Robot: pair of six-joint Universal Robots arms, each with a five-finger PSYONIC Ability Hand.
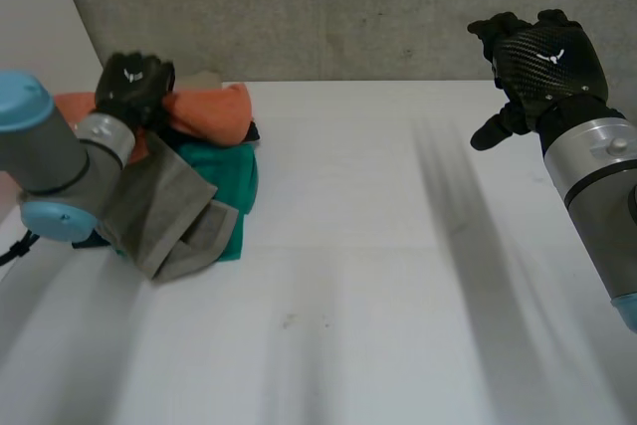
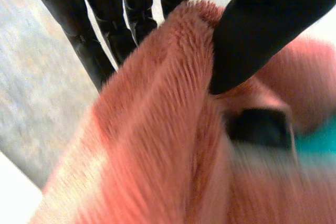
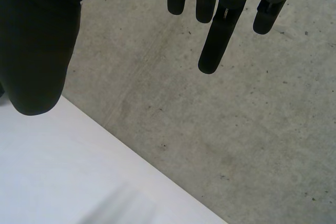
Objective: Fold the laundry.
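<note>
A heap of laundry lies at the table's far left: an orange fleecy cloth [image 1: 211, 109] on top, a teal cloth [image 1: 237, 176] under it and a grey cloth [image 1: 164, 208] hanging down in front. My left hand [image 1: 134, 87] moves fast above the heap, shut on the orange cloth [image 2: 157, 129], with its thumb [image 2: 252, 35] pressed into the fleece. My right hand [image 1: 537, 62] hovers high at the far right, open, its fingers [image 3: 215, 40] straight and holding nothing.
The white table [image 1: 348, 276] stretches wide between the heap and my right arm. A grey concrete wall [image 1: 348, 7] stands behind the table's far edge. A dark cloth patch [image 2: 260, 127] shows within the heap beside the orange one.
</note>
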